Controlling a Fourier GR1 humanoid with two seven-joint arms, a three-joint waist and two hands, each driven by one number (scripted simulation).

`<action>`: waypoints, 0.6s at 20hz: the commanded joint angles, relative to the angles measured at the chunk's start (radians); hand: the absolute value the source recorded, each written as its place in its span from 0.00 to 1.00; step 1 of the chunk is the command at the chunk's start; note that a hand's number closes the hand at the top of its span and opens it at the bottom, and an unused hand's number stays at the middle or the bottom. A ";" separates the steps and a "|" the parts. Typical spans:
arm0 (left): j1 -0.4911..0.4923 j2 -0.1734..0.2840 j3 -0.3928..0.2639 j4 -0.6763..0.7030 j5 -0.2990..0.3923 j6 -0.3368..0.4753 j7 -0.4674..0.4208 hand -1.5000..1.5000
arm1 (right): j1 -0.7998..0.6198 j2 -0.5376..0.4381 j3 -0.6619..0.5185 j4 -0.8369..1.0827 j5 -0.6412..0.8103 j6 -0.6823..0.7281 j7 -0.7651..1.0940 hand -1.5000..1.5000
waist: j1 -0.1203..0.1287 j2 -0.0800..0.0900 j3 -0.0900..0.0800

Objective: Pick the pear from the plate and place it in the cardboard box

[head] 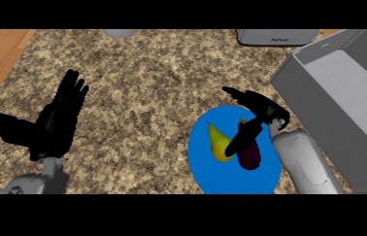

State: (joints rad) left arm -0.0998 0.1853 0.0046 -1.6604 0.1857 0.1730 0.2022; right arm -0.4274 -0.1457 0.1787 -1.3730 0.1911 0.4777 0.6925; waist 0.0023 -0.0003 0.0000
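Lying on plate: the pear point(219, 143) rested on the blue plate point(208, 174), left of its middle, stalk end pointing to about 11 o'clock.
Right hand: the right hand point(259, 109) hung over the plate's upper right part, fingers curled downward, with one dark finger reaching toward 7 o'clock so its tip sat just beside the pear's right flank; whether it touched, I could not tell. Nothing was held.
Pear look: yellow with a greenish side, slim at the neck and fuller at the base.
Neighbour on plate: a dark purple eggplant point(249, 157) lay right beside the pear at its 3 o'clock, partly under the fingers.
Left hand: the left hand point(58, 118) stood at 9 o'clock of the scene, open with straight fingers up, well apart from the plate.
Box: the grey box point(337, 99), flat-walled and open-topped, sat at 2 o'clock from the plate, near it.
Counter: the counter point(158, 75) was speckled brown stone.
Far edge: a grey appliance point(276, 37) at 12 o'clock from the plate and a pale round object point(120, 33), both cut off.
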 commanded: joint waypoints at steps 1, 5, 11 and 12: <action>0.021 0.020 0.029 -0.032 0.005 -0.029 0.012 0.50 | 0.037 -0.008 0.025 0.101 0.102 -0.024 -0.139 0.00 | 0.004 0.001 0.000; 0.067 -0.004 0.023 -0.097 -0.023 -0.014 0.039 0.50 | 0.065 0.013 0.002 -0.008 0.081 0.011 -0.045 0.00 | 0.001 -0.001 0.000; -0.004 -0.027 0.052 0.005 -0.028 -0.053 -0.003 0.50 | 0.030 0.051 -0.016 0.066 0.121 0.034 -0.072 0.00 | 0.000 0.000 0.000; 0.014 -0.036 0.042 0.025 -0.031 -0.063 -0.024 0.50 | -0.003 0.076 -0.016 0.129 0.143 -0.005 -0.110 0.00 | 0.002 0.001 0.000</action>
State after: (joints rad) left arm -0.1027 0.1643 0.0463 -1.6484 0.1654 0.1262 0.1957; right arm -0.4067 -0.0998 0.1697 -1.3151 0.2975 0.4911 0.6314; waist 0.0025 -0.0001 0.0000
